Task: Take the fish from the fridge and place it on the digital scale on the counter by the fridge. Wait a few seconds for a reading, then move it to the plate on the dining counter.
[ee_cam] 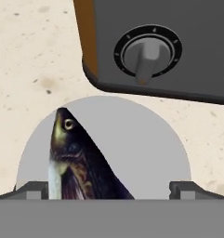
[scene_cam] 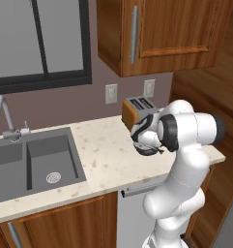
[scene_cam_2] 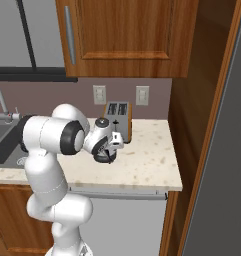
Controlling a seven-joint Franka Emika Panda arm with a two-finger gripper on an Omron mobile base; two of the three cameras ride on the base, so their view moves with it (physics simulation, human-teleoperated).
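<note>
Lying on digital scale (ee_cam: 132,144): fish (ee_cam: 76,162)

Beige speckled worktop (scene_cam: 108,160) along mauve wall; grey double sink (scene_cam: 36,162) set into worktop's left part, drain ring in right basin; chrome tap (scene_cam: 4,118) at sink's back edge; orange-sided toaster (scene_cam: 137,109) at back edge near right end, round dial (ee_cam: 148,53) on grey face; two wall outlets (scene_cam: 111,93) above; wooden upper cabinet (scene_cam: 161,34) overhead; dark-framed window (scene_cam: 40,41) over sink.

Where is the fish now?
In the hand view, the fish lies on the digital scale, left of centre, just below the toaster.
</note>
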